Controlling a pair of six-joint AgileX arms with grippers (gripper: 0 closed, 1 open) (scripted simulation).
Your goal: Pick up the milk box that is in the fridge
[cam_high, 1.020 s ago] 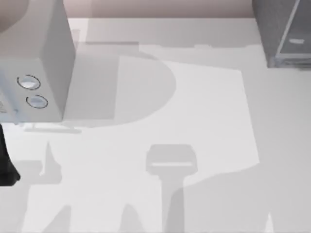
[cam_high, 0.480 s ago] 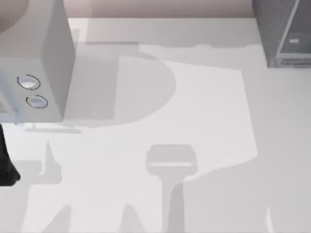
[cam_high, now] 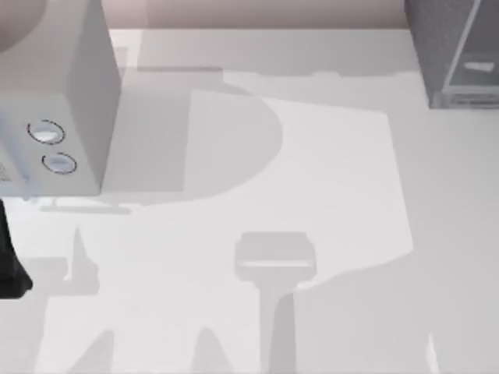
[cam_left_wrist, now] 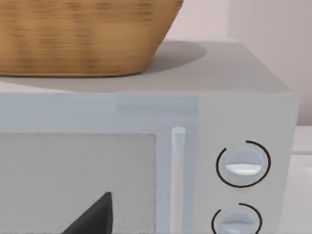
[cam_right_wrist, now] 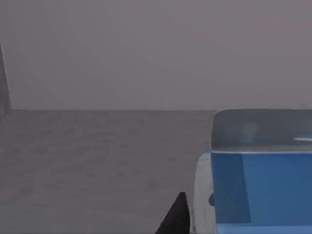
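Reaching step, judging by the right wrist view: right pincer's fingertip (cam_right_wrist: 174,217) inside the fridge (cam_right_wrist: 107,161), just beside the milk box (cam_right_wrist: 261,190) on its floor. Cannot tell jaw spread. Carton apparently upright, long axis vertical, blue face toward the camera. Next: centre on carton, then close. Left arm parked by the microwave (cam_left_wrist: 243,122).

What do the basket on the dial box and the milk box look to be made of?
The basket looks like woven wicker or straw: tan, matte, with fine criss-cross banding. The milk box looks like coated cardboard: smooth blue face, pale top, crisp folded edges, though it could equally be plastic. The dial box under the basket looks like smooth painted grey metal or plastic.
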